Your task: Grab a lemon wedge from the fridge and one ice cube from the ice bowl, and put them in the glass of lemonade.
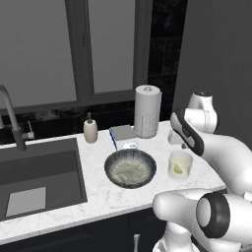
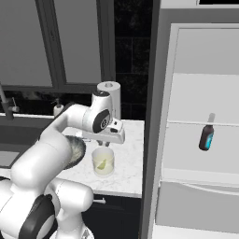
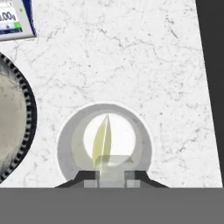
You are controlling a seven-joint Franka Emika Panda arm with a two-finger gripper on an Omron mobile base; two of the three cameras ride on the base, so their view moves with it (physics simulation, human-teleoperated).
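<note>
Marble desk [image 1: 98,197] fills the left base view, with a dark sink [image 1: 39,182] set into it on the left. The ice bowl [image 1: 130,168] sits near the middle, dark outside and pale inside. Just to its right, apart from it, stands the glass of lemonade [image 1: 180,165], upright, with the lemon wedge [image 1: 177,170] inside it. Behind the bowl lie a small scale [image 1: 129,145], a grey tablet-like slab [image 1: 123,132], a beige soap bottle [image 1: 90,130] and a white paper-towel roll [image 1: 147,111]. The arm reaches over the glass, and its hand hides the gripper here.

From the right base view, the fridge [image 2: 196,140] stands open at the right, its white shelves showing, with a dark bottle [image 2: 207,133] on one shelf. The glass [image 2: 103,161] stands on the desk [image 2: 128,172] near the front edge, the wedge [image 2: 102,164] leaning inside it. The hand hangs directly above the glass, and the rim of the bowl [image 2: 74,151] peeks out behind the arm.

Looking down the hand view, the gripper [image 3: 111,177] sits right over the round mouth of the glass [image 3: 105,146]. Its fingers [image 3: 89,179] are drawn close together on a small translucent ice cube [image 3: 114,165]. The wedge [image 3: 102,140] stands on edge in the liquid below. The bowl's ribbed rim [image 3: 26,113] shows at the left, and a corner of the scale [image 3: 15,19] at top left.
</note>
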